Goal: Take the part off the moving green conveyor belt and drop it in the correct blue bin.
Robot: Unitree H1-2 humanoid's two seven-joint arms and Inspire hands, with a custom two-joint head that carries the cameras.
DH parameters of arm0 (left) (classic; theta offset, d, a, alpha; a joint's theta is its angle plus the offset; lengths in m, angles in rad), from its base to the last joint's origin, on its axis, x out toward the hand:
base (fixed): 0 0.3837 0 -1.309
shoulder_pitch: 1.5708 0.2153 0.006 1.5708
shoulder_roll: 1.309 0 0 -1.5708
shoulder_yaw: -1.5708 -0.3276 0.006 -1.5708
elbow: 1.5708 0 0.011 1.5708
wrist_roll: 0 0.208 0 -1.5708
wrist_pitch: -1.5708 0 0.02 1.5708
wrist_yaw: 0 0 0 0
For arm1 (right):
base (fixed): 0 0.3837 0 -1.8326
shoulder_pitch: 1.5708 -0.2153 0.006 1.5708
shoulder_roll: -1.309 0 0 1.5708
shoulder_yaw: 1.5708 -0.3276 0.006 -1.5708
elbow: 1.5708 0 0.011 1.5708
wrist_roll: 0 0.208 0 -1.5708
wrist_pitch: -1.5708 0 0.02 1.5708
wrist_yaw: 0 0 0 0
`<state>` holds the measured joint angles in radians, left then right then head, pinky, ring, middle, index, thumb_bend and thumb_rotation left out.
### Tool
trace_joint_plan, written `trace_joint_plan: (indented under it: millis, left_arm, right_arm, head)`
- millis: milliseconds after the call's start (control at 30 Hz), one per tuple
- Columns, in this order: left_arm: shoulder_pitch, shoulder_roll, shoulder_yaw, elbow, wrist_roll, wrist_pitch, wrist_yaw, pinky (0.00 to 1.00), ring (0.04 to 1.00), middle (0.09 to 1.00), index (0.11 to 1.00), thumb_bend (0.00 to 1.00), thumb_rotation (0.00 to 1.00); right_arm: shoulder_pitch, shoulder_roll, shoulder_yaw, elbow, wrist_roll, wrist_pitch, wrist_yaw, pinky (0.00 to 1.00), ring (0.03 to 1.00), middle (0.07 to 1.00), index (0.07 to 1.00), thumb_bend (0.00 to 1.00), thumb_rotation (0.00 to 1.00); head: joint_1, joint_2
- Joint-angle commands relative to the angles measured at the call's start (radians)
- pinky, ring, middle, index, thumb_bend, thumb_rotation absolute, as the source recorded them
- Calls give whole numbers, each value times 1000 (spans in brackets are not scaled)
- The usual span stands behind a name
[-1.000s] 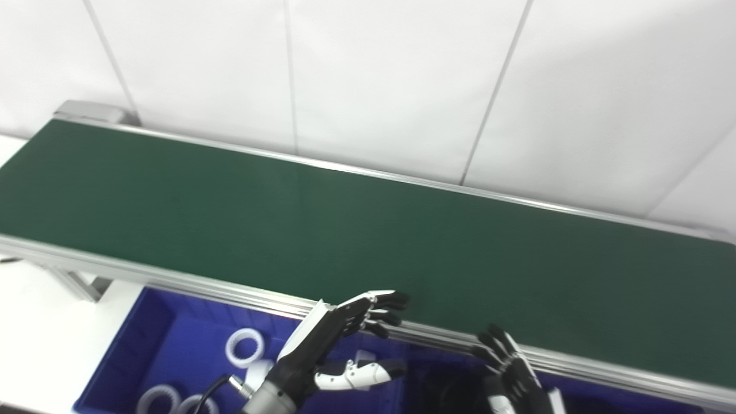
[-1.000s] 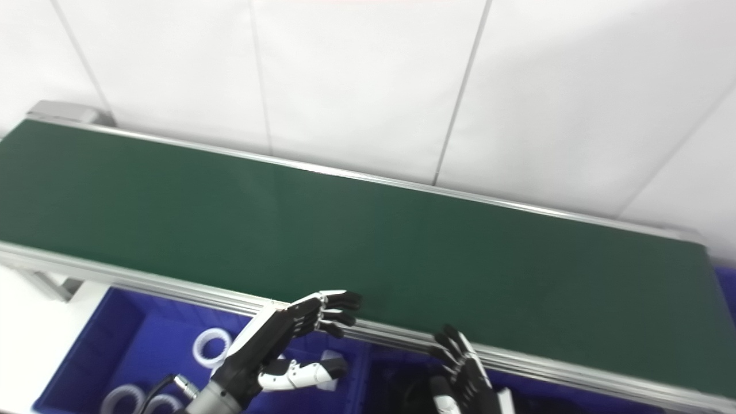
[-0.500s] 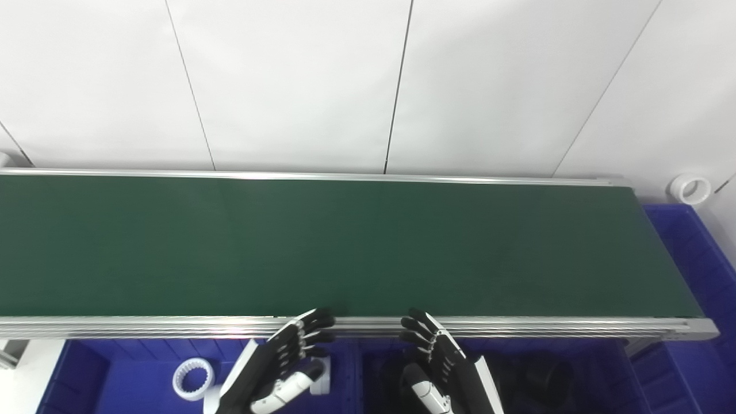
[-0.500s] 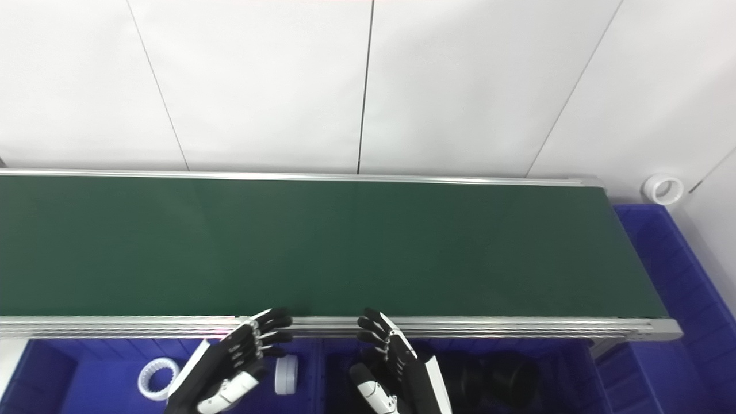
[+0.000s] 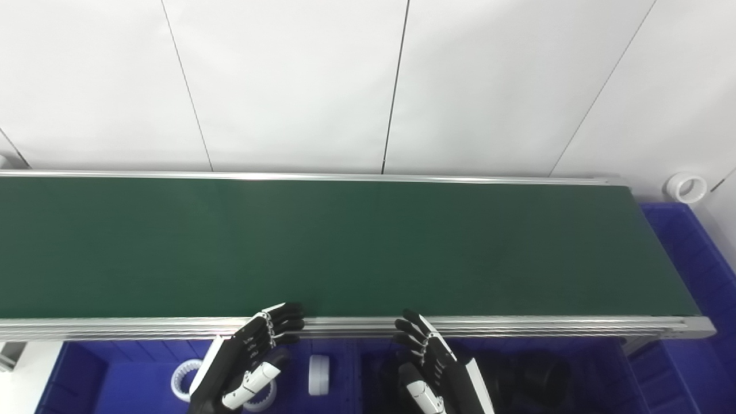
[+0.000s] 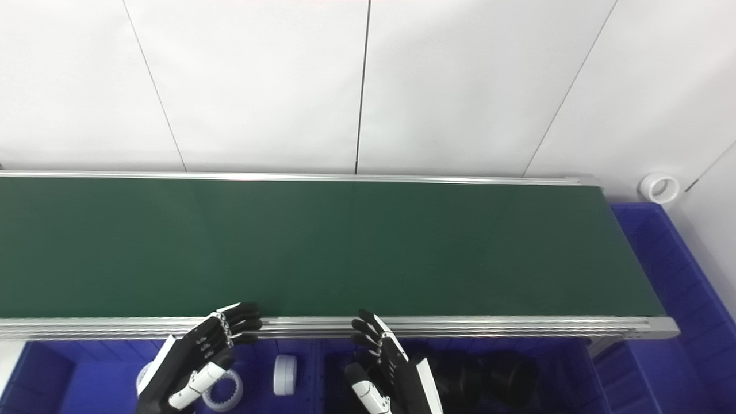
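The green conveyor belt (image 5: 345, 247) runs across the view and carries no part. My left hand (image 5: 244, 359) is open and empty, hovering over the left blue bin (image 5: 115, 379) just below the belt's near rail. That bin holds white rings (image 5: 183, 379) and a white part on edge (image 5: 318, 375). My right hand (image 5: 434, 368) is open and empty over the right blue bin (image 5: 586, 379), which holds black parts (image 5: 543, 374).
The belt's aluminium near rail (image 5: 517, 326) lies just beyond both hands. Another blue bin (image 5: 690, 253) stands at the belt's right end. A white ring (image 5: 686, 187) lies on the white surface at the far right. A white panelled wall stands behind the belt.
The camera swung right over the last second, so the belt now looks level. Since half a second ago my left hand has shifted left, uncovering a white ring and the part on edge.
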<state>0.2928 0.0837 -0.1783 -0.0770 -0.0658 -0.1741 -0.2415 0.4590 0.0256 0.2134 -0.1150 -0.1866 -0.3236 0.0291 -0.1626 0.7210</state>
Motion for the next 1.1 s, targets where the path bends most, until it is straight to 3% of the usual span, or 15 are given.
trace_joint_plan:
  millis: [0, 500, 633, 767, 1067]
  left_arm:
    - [3, -7, 7, -24, -20, -36, 6, 727, 783, 795, 764, 755, 624]
    - [-1, 31, -26, -48, -5, -13, -29, 719, 791, 807, 790, 825, 599]
    - [-7, 29, -28, -55, -5, -3, -27, 711, 783, 804, 790, 821, 598]
    - [-20, 26, -26, -73, -5, 27, -22, 704, 771, 802, 790, 805, 592]
    - [-34, 23, -24, -63, 3, 29, -19, 693, 768, 803, 791, 823, 608]
  right_arm:
    - [1, 15, 8, -39, 7, 2, -5, 731, 817, 859, 903, 533, 728]
    - [-3, 10, 7, -36, 6, -4, -10, 727, 820, 865, 909, 533, 755]
    - [-8, 8, 5, -44, 9, 10, -6, 736, 823, 868, 913, 528, 757]
    - [-19, 3, 2, -78, 8, 49, 1, 743, 823, 870, 917, 527, 764]
    - [-28, -1, 1, -91, 19, 69, -1, 737, 818, 856, 908, 530, 753]
  head:
    - [4, 2]
    - [17, 6]
    - [29, 35]
    - [65, 112]
    - [72, 109]
